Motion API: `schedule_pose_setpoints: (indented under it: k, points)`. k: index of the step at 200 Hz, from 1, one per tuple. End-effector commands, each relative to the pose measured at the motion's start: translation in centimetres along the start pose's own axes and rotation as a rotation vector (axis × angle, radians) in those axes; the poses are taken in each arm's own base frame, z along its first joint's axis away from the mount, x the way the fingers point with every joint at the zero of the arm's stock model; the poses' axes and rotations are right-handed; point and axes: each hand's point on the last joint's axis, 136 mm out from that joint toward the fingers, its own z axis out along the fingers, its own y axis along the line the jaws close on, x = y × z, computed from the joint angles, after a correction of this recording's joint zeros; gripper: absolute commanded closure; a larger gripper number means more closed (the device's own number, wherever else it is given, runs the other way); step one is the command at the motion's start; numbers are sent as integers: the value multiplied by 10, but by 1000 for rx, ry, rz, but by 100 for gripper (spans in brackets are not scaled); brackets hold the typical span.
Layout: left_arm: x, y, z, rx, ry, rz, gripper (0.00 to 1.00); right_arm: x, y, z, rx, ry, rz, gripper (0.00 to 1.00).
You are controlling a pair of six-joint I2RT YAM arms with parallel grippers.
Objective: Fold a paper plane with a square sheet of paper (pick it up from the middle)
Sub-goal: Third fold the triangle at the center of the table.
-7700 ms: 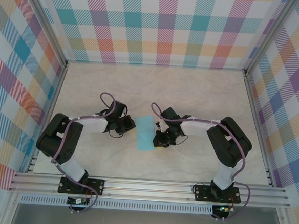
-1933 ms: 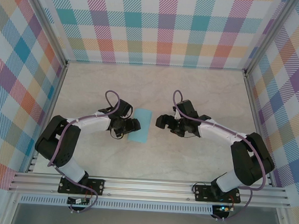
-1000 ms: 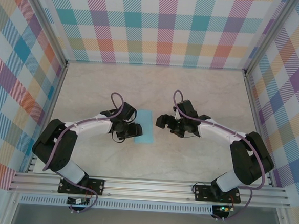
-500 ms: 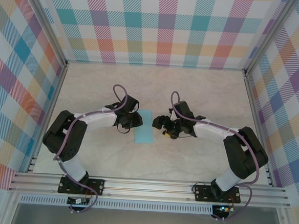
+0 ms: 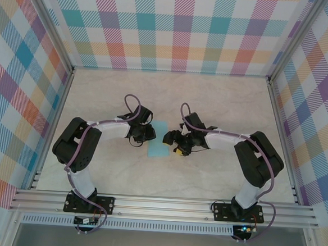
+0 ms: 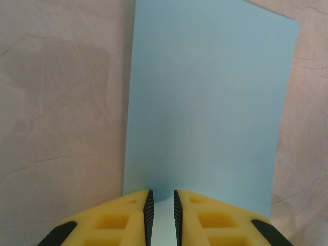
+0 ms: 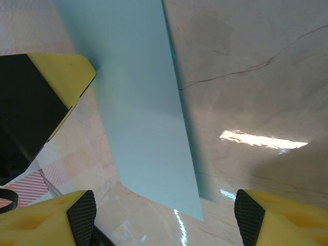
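While left fingers (image 6: 119,223) stand slightly apart over the blue sheet (image 6: 205,102), right fingers (image 7: 287,225) open astride it, marble table (image 6: 61,128) beneath

No text, label, brand, number or sign can be read in any of the views. The square sheet of paper (image 6: 205,102) is plain light blue with nothing printed on it, and the walls (image 5: 170,28) carry a coloured check pattern without lettering.
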Motion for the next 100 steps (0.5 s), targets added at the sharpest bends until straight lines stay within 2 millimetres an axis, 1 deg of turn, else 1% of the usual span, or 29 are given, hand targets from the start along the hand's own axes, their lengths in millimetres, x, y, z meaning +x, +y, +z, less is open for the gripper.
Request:
schedule_pose_setpoints:
  k: [1,40,63,85,100]
  points:
    - [0,10,8,-19,28,-40,78,6,12,4,-22,44,12,27]
    - [2,13,12,-23,43,-56,78,13,3,10,28,78,51,30]
    - [3,14,12,-24,47,-57,78,18,-4,12,62,96,71,30]
    - [3,15,12,-25,48,-57,78,22,-3,15,53,117,72,30]
    - [4,15,12,-24,49,-56,78,24,2,17,30,130,67,33]
